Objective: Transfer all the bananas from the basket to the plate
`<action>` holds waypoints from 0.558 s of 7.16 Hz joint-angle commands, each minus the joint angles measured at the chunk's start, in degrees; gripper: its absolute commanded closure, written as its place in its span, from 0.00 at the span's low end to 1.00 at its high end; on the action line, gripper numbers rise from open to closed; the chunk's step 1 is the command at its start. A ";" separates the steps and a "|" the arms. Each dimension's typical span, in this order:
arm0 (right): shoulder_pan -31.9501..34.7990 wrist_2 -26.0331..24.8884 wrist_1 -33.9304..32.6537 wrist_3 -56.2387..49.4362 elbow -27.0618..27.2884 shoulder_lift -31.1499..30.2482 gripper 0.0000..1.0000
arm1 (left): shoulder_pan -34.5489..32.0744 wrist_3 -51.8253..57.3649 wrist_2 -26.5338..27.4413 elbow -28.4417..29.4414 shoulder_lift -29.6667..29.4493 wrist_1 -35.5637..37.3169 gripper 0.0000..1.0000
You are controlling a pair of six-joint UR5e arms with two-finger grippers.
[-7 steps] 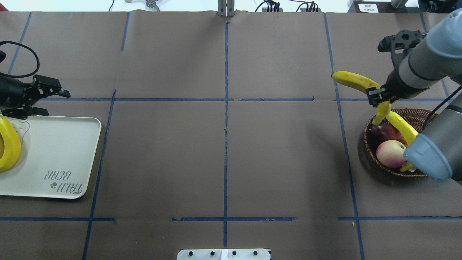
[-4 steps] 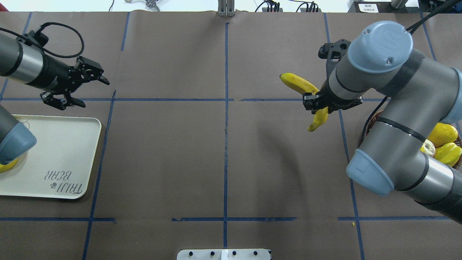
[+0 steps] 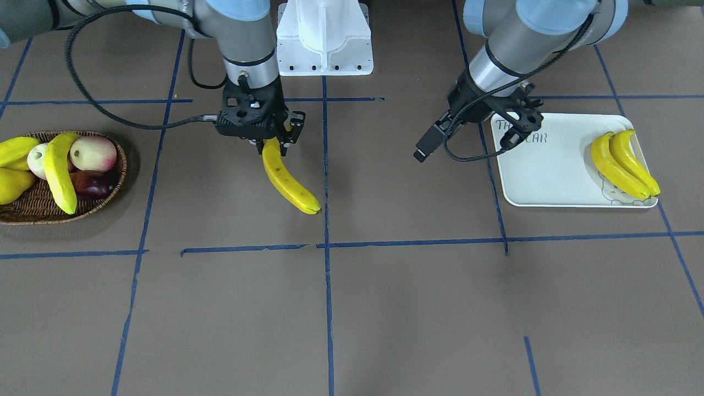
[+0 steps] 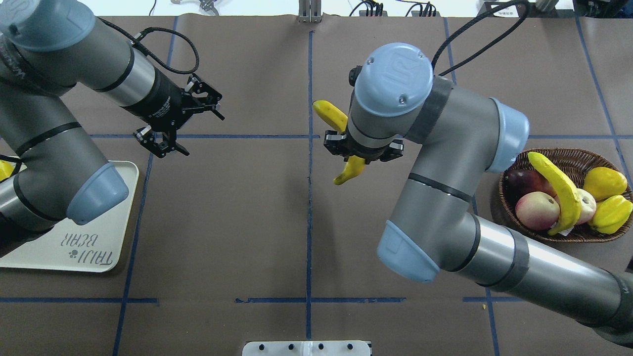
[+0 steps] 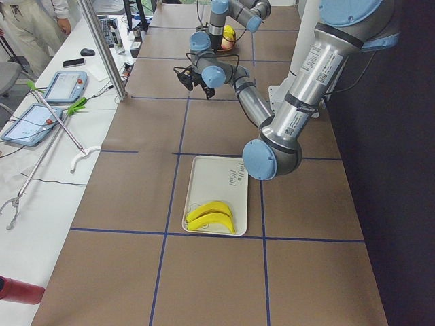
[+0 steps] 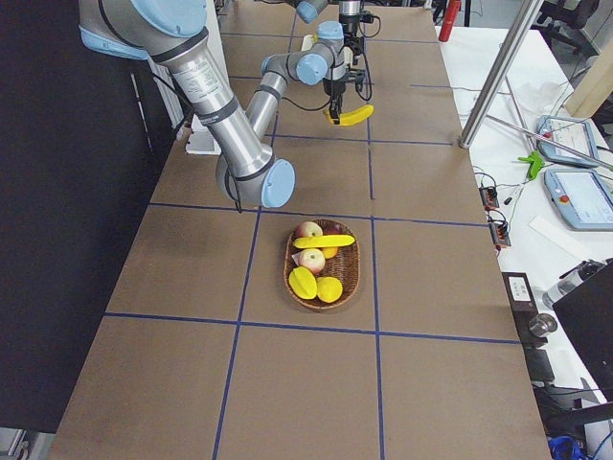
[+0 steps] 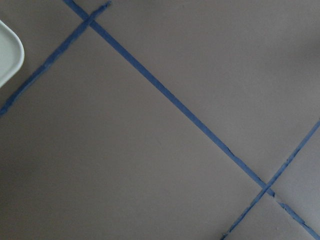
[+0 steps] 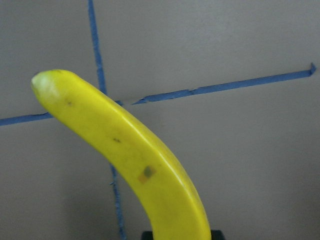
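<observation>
Our right end effector [image 3: 275, 141] is clamped on the held banana [image 3: 290, 186], gripping toward one end. The fruit hangs tilted above the tabletop [image 3: 385, 308], just beside the centre tape line [image 3: 325, 181] and well apart from basket [image 3: 58, 215] and plate [image 3: 542, 179]. Our left end effector [image 4: 203, 134] is empty with its fingers spread wide, near the plate's corner. We see the basket banana [image 4: 559, 190] lying across the other fruit [image 4: 536, 210]. The two plate bananas [image 3: 616, 165] lie side by side, touching, at one end of the plate.
</observation>
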 commanded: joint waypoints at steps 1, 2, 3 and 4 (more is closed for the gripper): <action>-4.16 -2.95 -0.35 4.61 -6.00 7.85 1.00 | 0.60 -7.04 0.79 5.87 -8.51 1.77 0.00; -5.31 -4.61 -0.35 4.53 -6.19 8.32 1.00 | 2.17 -8.29 3.49 8.34 -10.81 1.77 0.00; -5.84 -6.54 -0.44 4.18 -6.02 8.67 1.00 | 5.06 -8.30 6.74 8.71 -10.92 1.77 0.00; -6.28 -8.13 -1.13 3.57 -5.85 9.19 1.00 | 5.61 -8.30 7.21 9.15 -10.83 1.77 0.00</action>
